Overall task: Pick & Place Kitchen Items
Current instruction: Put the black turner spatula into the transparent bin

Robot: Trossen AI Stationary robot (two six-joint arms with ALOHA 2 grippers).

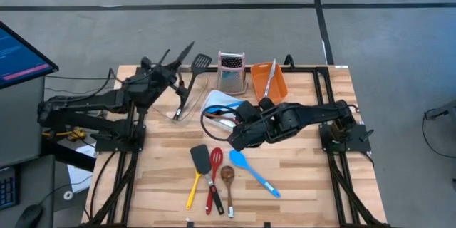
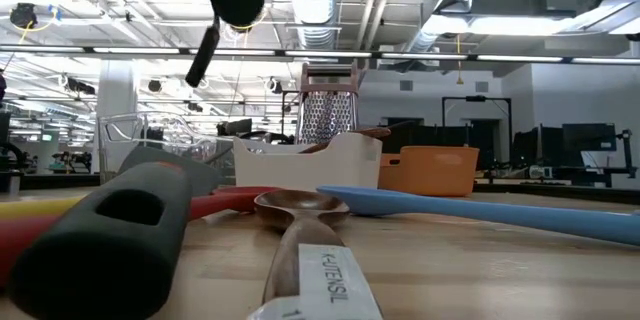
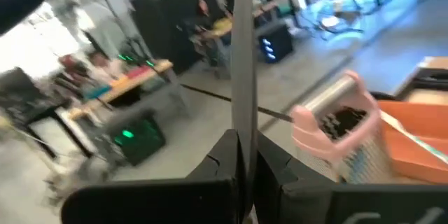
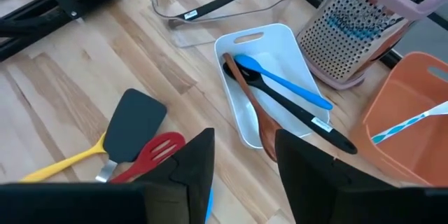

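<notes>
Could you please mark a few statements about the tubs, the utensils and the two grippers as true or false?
1. The white rectangular tub holds a blue spoon. True.
2. The steel box grater with the pink top lies on its side. False: it stands upright behind the white tub.
3. The left gripper is shut on a slim black utensil. True.
4. The orange rectangular tub is empty. False: a light blue-and-white utensil lies in it.
5. The right gripper holds the yellow-handled black spatula. False: the spatula lies on the wooden table, and the gripper is open above it.
</notes>
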